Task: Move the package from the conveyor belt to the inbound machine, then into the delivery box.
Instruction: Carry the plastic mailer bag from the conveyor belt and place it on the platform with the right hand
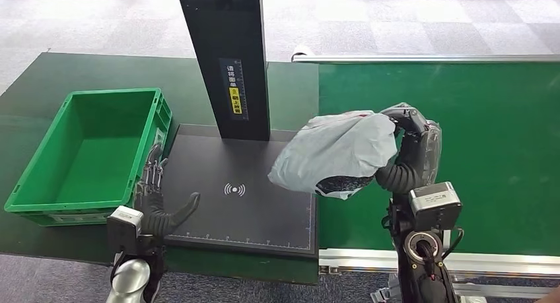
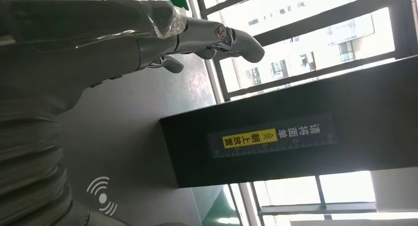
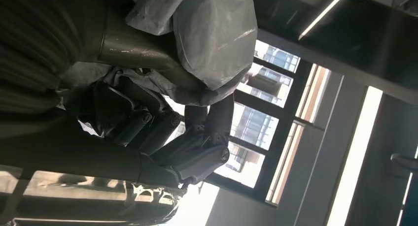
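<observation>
A green bench on grey carpet carries a crate, a black scanner machine and a conveyor belt, with a robot holding a grey package.

The green crate (image 1: 89,154) at the left has nothing in it. Beside it lies the black scanner plate (image 1: 244,204) with its upright post (image 1: 224,59). The right robot hand (image 1: 413,141) grips the grey package (image 1: 337,151), lifted over the plate's right edge next to the green belt (image 1: 449,144); wrinkled plastic hides most of its fingers. The left robot hand (image 1: 155,197) has its fingers spread, holding nothing, at the plate's left edge just beside the crate wall. Most of the plate is bare. The post's top is cut off.
</observation>
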